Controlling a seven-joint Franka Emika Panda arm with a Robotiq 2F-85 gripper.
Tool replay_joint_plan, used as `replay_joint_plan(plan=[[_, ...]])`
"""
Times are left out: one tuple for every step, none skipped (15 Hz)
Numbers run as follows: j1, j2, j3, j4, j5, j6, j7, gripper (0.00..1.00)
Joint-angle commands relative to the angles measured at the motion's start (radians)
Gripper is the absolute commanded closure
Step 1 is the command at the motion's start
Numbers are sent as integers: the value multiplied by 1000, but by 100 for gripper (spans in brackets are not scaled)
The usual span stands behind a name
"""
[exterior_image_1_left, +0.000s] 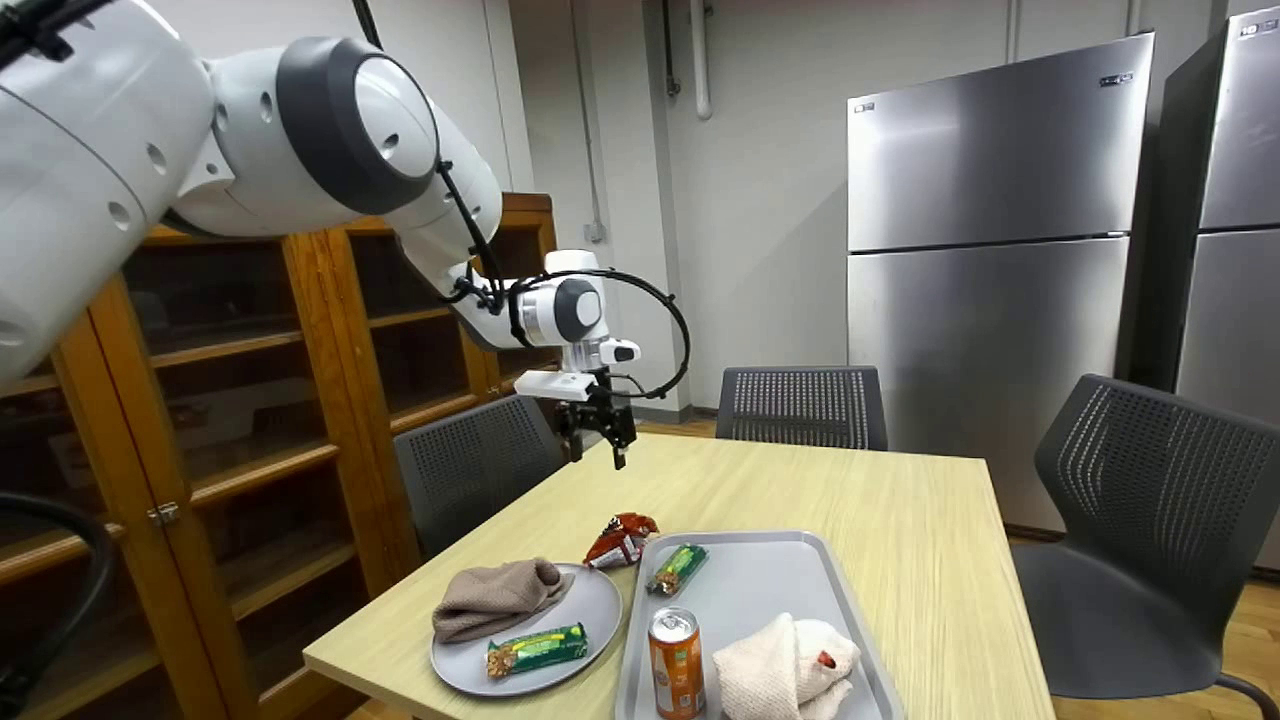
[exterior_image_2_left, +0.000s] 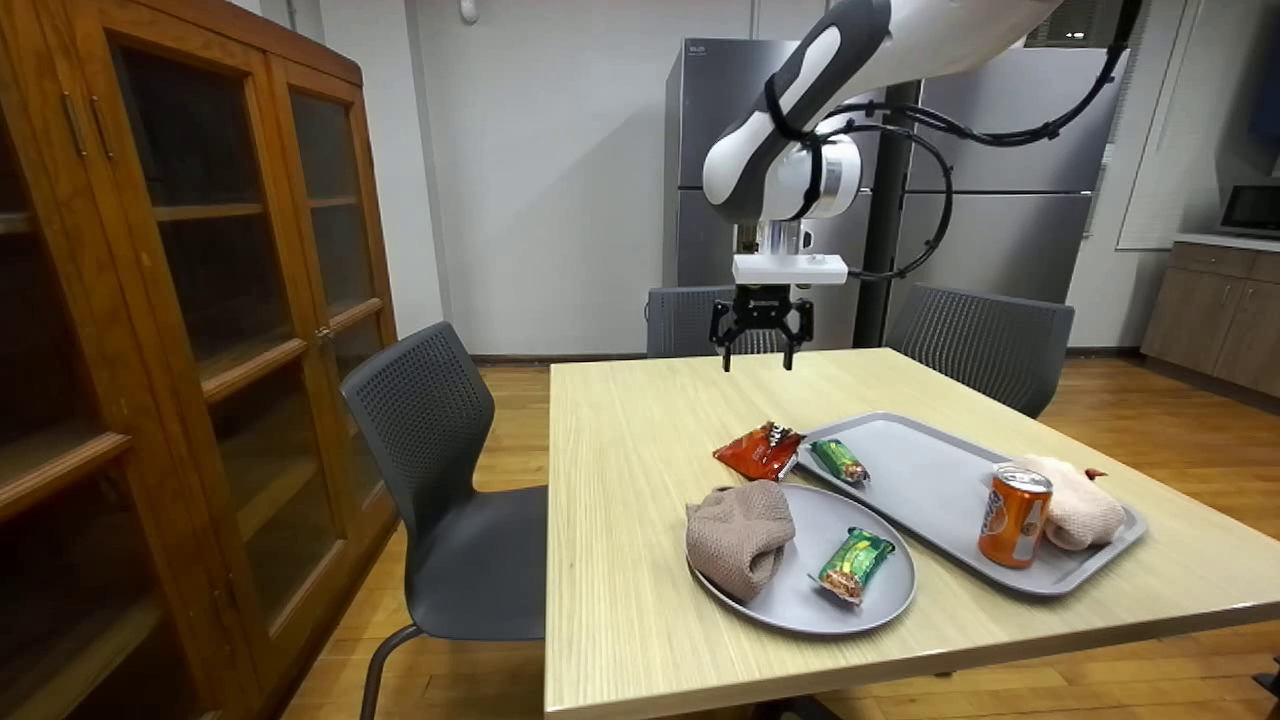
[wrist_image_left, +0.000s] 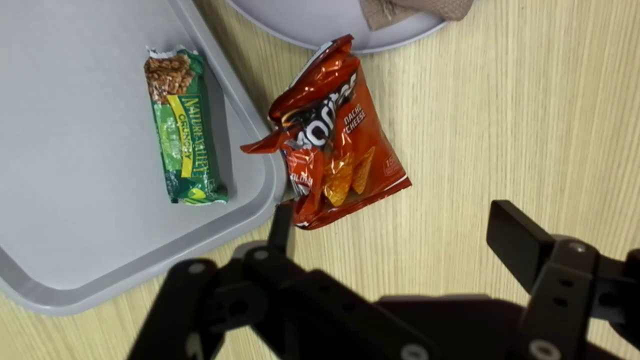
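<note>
- Now, at the left of the wrist view, the gray tray (wrist_image_left: 80, 150) holds a green granola bar (wrist_image_left: 187, 135) just inside its raised rim; steering clear of that rim seems wise, since the nearer finger (wrist_image_left: 281, 232) could knock it.
- Next comes the red chip bag (wrist_image_left: 345, 135), lying on the table (wrist_image_left: 475, 125) at the tray's corner, one crumpled flap reaching over the rim. Its foil is probably slick and its contents brittle, so a gentle squeeze across the plump middle should serve better than a hard pinch.
- Further right, the tool (wrist_image_left: 392, 220) hangs above the table, its jaws spread wide with nothing between them. It sits off-centre to the bag, so centring it there before any descent should keep the foil from dragging.
- As for what is hidden, again from the left: the tray runs out of the wrist view, though both exterior views show a soda can (exterior_image_1_left: 676, 665) and a pale cloth (exterior_image_1_left: 765, 670) on it. Only a red bit (exterior_image_1_left: 826, 659) shows at that cloth; I cannot tell what it is.
- Midway, the gray plate (wrist_image_left: 300, 17) and its brown cloth (wrist_image_left: 430, 10) are cut off at the top, the bag's upper end overlaps the plate's rim without showing whether they touch, and the finger seems to cover a bag corner.
- At the right, the tool's linkage runs past the edge, and its height over the bag is hard to judge.
</note>
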Motion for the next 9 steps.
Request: replay_joint_plan(plan=[[18,-123,10,-184,-17,37,-10,0],[24,-143,11,-220,-18,43,-6,0],[31,-161,11,-252,-19,49,0,0],[39,-177,10,-285,-21,57,5,0],[41,-192,16,-314,-16,57,-1,0],[43,-206,23,-346,-12,65,-5,0],[47,-219,27,-375,-10,73,-7,0],[54,-228,27,-397,-16,78,-1,0],[59,-237,28,-420,-29,82,-11,0]])
